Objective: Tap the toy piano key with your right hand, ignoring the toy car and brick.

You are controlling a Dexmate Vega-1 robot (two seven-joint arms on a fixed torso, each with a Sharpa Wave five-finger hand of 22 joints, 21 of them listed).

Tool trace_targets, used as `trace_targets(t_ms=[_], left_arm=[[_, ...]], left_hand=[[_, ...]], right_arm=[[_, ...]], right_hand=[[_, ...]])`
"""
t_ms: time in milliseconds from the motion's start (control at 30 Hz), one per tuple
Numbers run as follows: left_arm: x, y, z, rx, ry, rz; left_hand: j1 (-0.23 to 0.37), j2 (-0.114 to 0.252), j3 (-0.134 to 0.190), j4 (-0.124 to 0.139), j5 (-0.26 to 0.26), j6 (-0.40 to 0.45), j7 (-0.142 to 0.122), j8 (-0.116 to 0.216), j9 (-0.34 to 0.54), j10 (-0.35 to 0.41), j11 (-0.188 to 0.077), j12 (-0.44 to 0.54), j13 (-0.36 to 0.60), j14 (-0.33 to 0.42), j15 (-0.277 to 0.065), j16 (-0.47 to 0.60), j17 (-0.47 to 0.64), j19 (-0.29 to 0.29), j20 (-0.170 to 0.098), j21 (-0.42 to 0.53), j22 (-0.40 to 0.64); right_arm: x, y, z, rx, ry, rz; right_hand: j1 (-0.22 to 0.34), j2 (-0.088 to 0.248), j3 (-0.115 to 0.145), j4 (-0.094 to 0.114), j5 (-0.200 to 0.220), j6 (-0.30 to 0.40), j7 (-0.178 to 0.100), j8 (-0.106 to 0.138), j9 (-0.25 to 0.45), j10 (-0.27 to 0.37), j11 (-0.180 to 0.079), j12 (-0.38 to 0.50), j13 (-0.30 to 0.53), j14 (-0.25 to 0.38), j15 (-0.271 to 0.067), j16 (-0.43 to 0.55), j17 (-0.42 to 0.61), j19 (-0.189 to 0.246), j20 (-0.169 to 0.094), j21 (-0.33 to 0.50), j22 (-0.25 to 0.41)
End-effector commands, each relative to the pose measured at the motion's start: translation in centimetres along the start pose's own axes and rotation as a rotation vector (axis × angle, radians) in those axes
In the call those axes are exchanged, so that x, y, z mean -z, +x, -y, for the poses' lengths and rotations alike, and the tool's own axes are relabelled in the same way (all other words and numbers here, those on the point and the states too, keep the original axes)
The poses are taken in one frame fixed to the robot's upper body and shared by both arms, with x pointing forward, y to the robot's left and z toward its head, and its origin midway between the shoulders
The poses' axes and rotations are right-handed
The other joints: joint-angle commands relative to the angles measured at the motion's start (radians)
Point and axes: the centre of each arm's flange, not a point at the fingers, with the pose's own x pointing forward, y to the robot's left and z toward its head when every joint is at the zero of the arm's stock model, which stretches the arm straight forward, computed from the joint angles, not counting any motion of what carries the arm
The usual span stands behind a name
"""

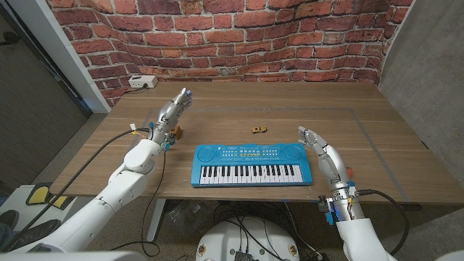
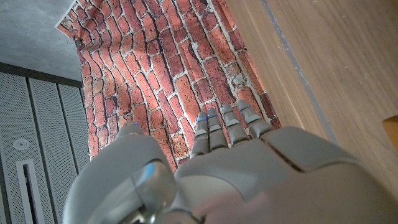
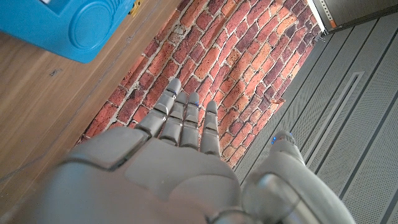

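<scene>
A blue toy piano [image 1: 248,165] with black and white keys lies near the table's front edge in the head view; its blue corner [image 3: 68,28] shows in the right wrist view. My right hand [image 1: 317,148] stands just right of the piano, fingers straight and apart, holding nothing. My left hand [image 1: 172,110] is raised over the table's left part, fingers stretched out, empty. A small brown brick [image 1: 176,133] lies by the left wrist. A small tan toy car [image 1: 258,129] sits behind the piano.
A white box [image 1: 142,82] with a cable sits at the table's back left corner. A brick wall [image 1: 217,36] stands behind the table [image 1: 391,138]. A small orange-red object lies to the right of my right hand.
</scene>
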Motion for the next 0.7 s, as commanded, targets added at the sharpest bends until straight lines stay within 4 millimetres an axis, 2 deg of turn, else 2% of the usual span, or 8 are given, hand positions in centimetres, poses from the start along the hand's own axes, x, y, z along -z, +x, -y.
trace_targets(t_ms=[33, 200, 433, 700], left_arm=[[-0.9, 0.1, 0.2, -0.001, 0.010, 0.017], [-1.4, 0.5, 0.2, -0.002, 0.012, 0.029], [-1.8, 0.8, 0.1, -0.003, 0.022, 0.039], [-1.8, 0.8, 0.0, -0.013, 0.020, 0.043]], left_hand=[[0.007, -0.006, -0.003, 0.003, -0.002, 0.013, 0.003, 0.005, 0.004, 0.011, 0.003, 0.003, 0.003, 0.011, 0.001, 0.004, 0.002, 0.010, -0.004, -0.003, 0.004], [0.006, -0.006, -0.003, 0.003, -0.002, 0.014, 0.003, 0.005, 0.004, 0.013, 0.006, 0.003, 0.003, 0.011, 0.001, 0.004, 0.002, 0.010, -0.004, -0.005, 0.004], [0.005, -0.006, -0.005, 0.004, -0.002, 0.019, 0.005, 0.005, 0.004, 0.019, 0.001, 0.004, 0.003, 0.015, -0.001, 0.005, 0.002, 0.010, -0.005, -0.008, 0.004], [0.004, -0.006, -0.005, 0.005, -0.002, 0.028, 0.007, 0.007, 0.004, 0.025, 0.001, 0.005, 0.003, 0.020, -0.002, 0.006, 0.002, 0.011, -0.005, -0.010, 0.004]], right_arm=[[-0.2, -1.9, 0.1, 0.014, -0.136, 0.017], [0.0, -2.7, 0.3, 0.034, -0.271, 0.004], [0.0, -3.6, 0.4, 0.082, -0.352, 0.044], [-0.3, -4.5, 1.2, 0.117, -0.435, 0.092]], right_hand=[[0.006, 0.010, 0.003, -0.006, 0.007, 0.012, -0.006, 0.006, 0.005, 0.011, -0.007, 0.006, 0.002, 0.015, -0.003, 0.007, 0.002, 0.012, -0.001, -0.001, 0.004], [0.011, 0.014, 0.005, -0.008, 0.007, 0.019, -0.013, 0.006, 0.005, 0.022, -0.013, 0.008, 0.002, 0.026, -0.009, 0.008, 0.002, 0.026, -0.006, -0.001, 0.004], [0.017, 0.019, 0.009, -0.011, 0.007, 0.030, -0.014, 0.007, 0.005, 0.039, -0.023, 0.013, 0.003, 0.038, -0.018, 0.008, 0.001, 0.038, -0.013, -0.002, 0.004], [0.029, 0.017, 0.011, -0.020, 0.007, 0.053, -0.032, 0.011, 0.005, 0.046, -0.035, 0.011, 0.003, 0.049, -0.032, 0.005, 0.000, 0.049, -0.019, -0.007, 0.004]])
